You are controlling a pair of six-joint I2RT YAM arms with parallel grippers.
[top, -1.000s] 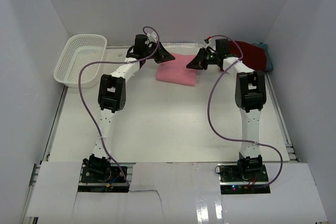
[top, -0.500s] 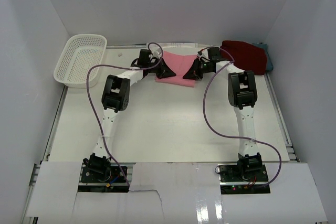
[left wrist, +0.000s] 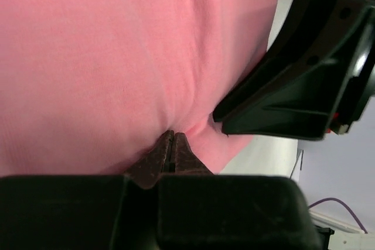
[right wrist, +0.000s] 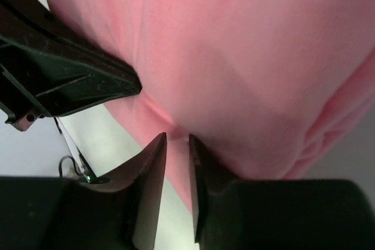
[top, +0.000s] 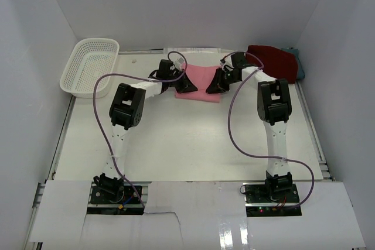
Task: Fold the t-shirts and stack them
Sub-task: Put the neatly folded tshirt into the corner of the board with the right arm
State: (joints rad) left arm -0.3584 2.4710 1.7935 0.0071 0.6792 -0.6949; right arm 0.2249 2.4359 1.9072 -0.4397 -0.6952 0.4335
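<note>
Sitting on the pale smooth worktop (top: 176, 139) inside plain white walls (top: 193, 4), the soft pink t-shirt (top: 202, 81) lies folded near the far edge, its knit puckered where the left fingers (left wrist: 155, 159) press together on it and the right fingers (right wrist: 153, 162) open to let it go.

We see a light pink t-shirt (top: 200, 79), plain and without print. A second t-shirt (top: 275, 61) is dark red, and a third t-shirt (top: 300, 67) is teal-grey. The basket (top: 88, 68) is white with a pattern of small holes. The left gripper (top: 186, 84) and the right gripper (top: 218, 84) are black, the cables (top: 230, 127) purple, and the table (top: 187, 139) white.
</note>
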